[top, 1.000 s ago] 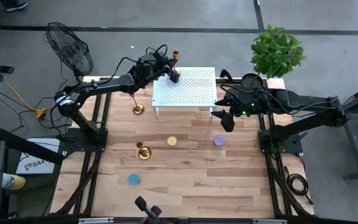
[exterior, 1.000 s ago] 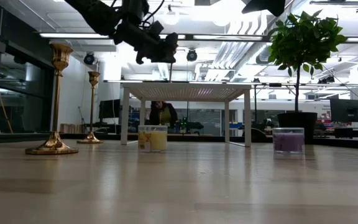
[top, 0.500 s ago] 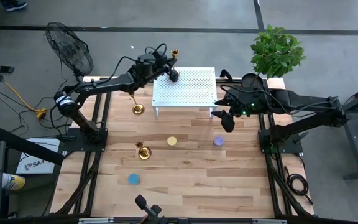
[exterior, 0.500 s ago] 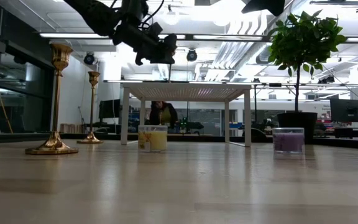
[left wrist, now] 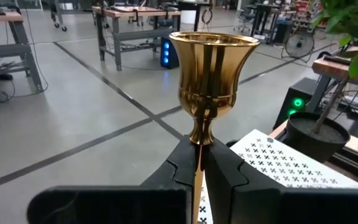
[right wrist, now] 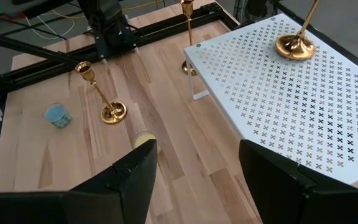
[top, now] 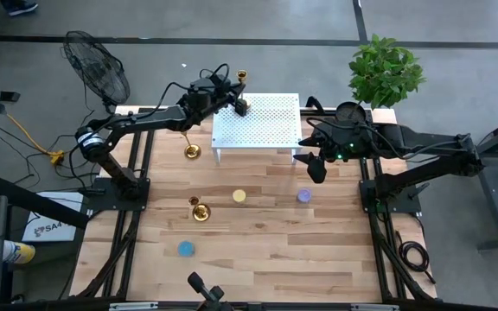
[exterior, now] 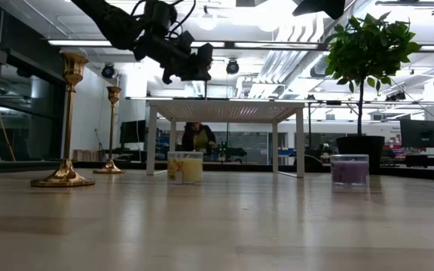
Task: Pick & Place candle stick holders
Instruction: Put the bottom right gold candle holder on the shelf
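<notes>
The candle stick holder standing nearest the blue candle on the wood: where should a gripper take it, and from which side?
Probably by the thin stem of the candle stick holder, below its top cup and above the flared base. It stands upright and clear of the blue candle, so a level approach from the side, with fingers either side of the stem, looks best. The left gripper already holds another holder that way.

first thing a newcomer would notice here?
The left claw, shut on a gold holder's stem, with its base on the white perforated stand's far-left corner. Two more holders stand on the wood table: one by the stand's left leg, one nearer the front. The right claw waits open beside the stand.
</notes>
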Controlling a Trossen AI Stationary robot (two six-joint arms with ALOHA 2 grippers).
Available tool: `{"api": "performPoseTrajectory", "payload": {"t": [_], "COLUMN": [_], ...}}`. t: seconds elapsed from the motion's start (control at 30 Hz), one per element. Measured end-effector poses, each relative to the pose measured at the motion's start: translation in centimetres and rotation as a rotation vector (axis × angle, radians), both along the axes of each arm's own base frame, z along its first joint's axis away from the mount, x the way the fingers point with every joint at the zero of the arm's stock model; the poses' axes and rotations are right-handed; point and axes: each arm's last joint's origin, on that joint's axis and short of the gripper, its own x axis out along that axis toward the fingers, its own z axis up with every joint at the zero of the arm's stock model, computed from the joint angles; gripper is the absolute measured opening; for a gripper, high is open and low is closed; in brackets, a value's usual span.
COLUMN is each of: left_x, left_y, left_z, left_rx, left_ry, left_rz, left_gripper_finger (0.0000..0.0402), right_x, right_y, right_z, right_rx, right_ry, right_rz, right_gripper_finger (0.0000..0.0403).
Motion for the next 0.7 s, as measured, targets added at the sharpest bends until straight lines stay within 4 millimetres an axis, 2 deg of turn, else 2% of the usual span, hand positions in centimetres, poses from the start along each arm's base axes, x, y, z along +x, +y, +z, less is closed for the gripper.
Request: {"api": "performPoseTrajectory", "payload": {"t": [0.17,0.4,0.7], "left_x": [0.00,0.00,0.09], "left_y": [-0.01,-0.02,-0.11], "left_z": [-0.10,-0.12,-0.13], "left_rx": [0.003,0.000,0.009], "left_ry": [0.017,0.018,0.028], "left_rz": [-0.003,-0.005,-0.053], "left_gripper_finger": [0.0009,0.0043,0.0050], "right_x": [-0.01,-0.01,0.00], "right_y": [0.00,0.00,0.00], "right_z": [0.00,0.00,-0.02], "right_rx": [0.000,-0.003,-0.003], "right_ry": [0.000,0.001,0.002], "right_rz": [0.000,0.002,0.002], "right_gripper_finger": [0.0222,0.0222,0.0223]}}
